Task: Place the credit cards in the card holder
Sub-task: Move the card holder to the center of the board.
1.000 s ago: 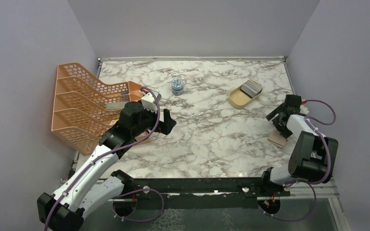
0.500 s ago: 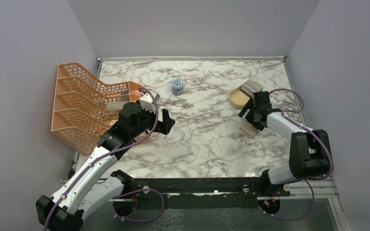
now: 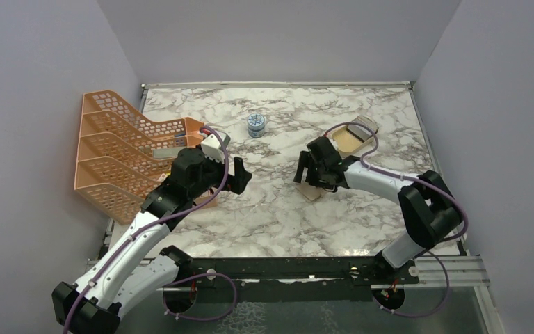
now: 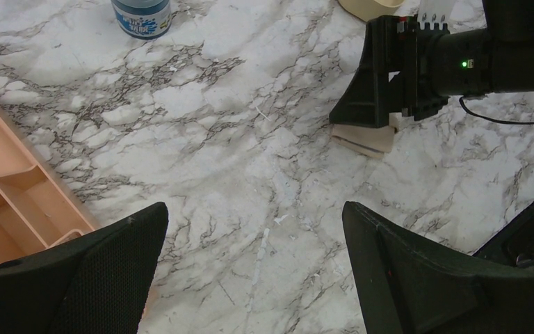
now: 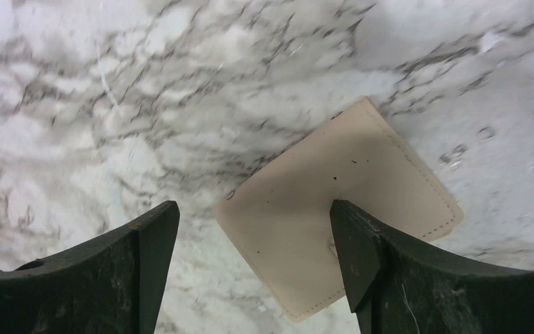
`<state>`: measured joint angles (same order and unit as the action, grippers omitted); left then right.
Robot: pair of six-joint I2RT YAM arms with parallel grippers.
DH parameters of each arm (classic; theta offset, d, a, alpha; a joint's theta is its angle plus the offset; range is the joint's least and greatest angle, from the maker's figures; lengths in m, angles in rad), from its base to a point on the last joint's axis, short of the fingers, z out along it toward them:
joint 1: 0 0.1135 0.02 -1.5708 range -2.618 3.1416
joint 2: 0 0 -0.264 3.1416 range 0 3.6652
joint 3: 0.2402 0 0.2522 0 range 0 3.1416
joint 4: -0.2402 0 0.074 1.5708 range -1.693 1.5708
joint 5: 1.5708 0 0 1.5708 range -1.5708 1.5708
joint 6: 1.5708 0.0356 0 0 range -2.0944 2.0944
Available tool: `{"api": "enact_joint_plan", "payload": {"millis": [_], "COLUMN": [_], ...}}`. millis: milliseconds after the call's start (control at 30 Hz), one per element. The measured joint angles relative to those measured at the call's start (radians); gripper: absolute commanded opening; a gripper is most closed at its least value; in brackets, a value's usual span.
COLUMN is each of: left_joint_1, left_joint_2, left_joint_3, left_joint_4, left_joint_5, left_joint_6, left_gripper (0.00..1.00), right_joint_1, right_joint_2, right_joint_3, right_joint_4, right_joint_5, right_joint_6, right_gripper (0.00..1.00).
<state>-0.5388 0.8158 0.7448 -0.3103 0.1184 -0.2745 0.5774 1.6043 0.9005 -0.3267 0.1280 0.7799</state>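
The card holder (image 3: 312, 195) lies mostly hidden under the right hand (image 3: 310, 181) (top view).

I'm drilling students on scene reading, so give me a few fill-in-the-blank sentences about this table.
1. The right gripper hangs over the card holder with its jaws ___.
2. The left gripper holds ___.
3. The tiered rack stands on the table's ___ side.
4. The small jar has a ___ label.
Missing words: open; nothing; left; blue.

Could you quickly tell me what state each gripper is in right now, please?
Left gripper: open, empty.
Right gripper: open, one finger over the card holder, the other beside it, not clamped on it.
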Motion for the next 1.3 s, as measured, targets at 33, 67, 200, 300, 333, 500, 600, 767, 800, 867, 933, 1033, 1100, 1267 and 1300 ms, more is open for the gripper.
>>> {"api": "enact_joint_plan", "payload": {"millis": [33, 67, 200, 300, 333, 500, 600, 767, 800, 867, 933, 1033, 1100, 1267, 1300], "left_joint_1": [0.000, 0.000, 0.000, 0.000, 0.000, 0.000, 0.000, 0.000, 0.000, 0.000, 0.000, 0.000, 0.000, 0.000, -0.002], "left_joint_2": [0.001, 0.003, 0.009, 0.015, 0.017, 0.021, 0.021, 0.021, 0.021, 0.021, 0.020, 0.019, 0.021, 0.076, 0.096], "left_joint_3": [0.000, 0.000, 0.000, 0.000, 0.000, 0.000, 0.000, 0.000, 0.000, 0.000, 0.000, 0.000, 0.000, 0.000, 0.000], "left_joint_4": [0.000, -0.001, -0.006, -0.006, -0.006, -0.006, -0.006, -0.006, -0.006, -0.006, -0.006, -0.006, -0.006, 0.010, 0.016], "left_joint_5": [0.000, 0.000, -0.001, -0.001, -0.001, -0.001, -0.001, -0.001, -0.001, -0.001, -0.001, 0.000, 0.006, 0.079, 0.097], "left_joint_6": [0.000, 0.000, 0.001, 0.001, 0.001, 0.002, 0.002, 0.004, 0.004, 0.004, 0.004, 0.003, -0.005, -0.068, -0.088], "left_gripper": [0.99, 0.99, 0.99, 0.99, 0.99, 0.99, 0.99, 0.99, 0.99, 0.99, 0.99, 0.98, 0.92, 0.77, 0.75], "right_joint_1": [0.018, 0.026, 0.026, 0.025, 0.025, 0.025, 0.025, 0.025, 0.025, 0.025, 0.025, 0.025, 0.025, 0.025, 0.025], "right_joint_2": [-0.002, -0.008, -0.063, -0.139, -0.166, -0.288, -0.332, -0.346, -0.346, -0.346, -0.348, -0.360, -0.375, -0.415, -0.419], "right_joint_3": [0.000, 0.000, -0.040, -0.101, -0.123, -0.244, -0.286, -0.263, -0.251, -0.222, -0.203, -0.196, -0.196, -0.201, -0.206], "right_joint_4": [-0.007, -0.015, -0.036, -0.057, -0.062, -0.058, -0.061, -0.099, -0.111, -0.136, -0.154, -0.200, -0.243, -0.302, -0.305], "right_joint_5": [-0.011, -0.022, -0.051, -0.065, -0.070, -0.098, -0.100, -0.056, -0.042, -0.023, -0.004, 0.026, 0.045, 0.079, 0.085], "right_joint_6": [0.000, 0.000, 0.018, 0.079, 0.108, 0.283, 0.365, 0.381, 0.371, 0.336, 0.293, 0.232, 0.195, 0.147, 0.140], "right_gripper": [0.79, 0.79, 0.72, 0.65, 0.61, 0.54, 0.54, 0.54, 0.54, 0.54, 0.55, 0.59, 0.63, 0.69, 0.70]}}
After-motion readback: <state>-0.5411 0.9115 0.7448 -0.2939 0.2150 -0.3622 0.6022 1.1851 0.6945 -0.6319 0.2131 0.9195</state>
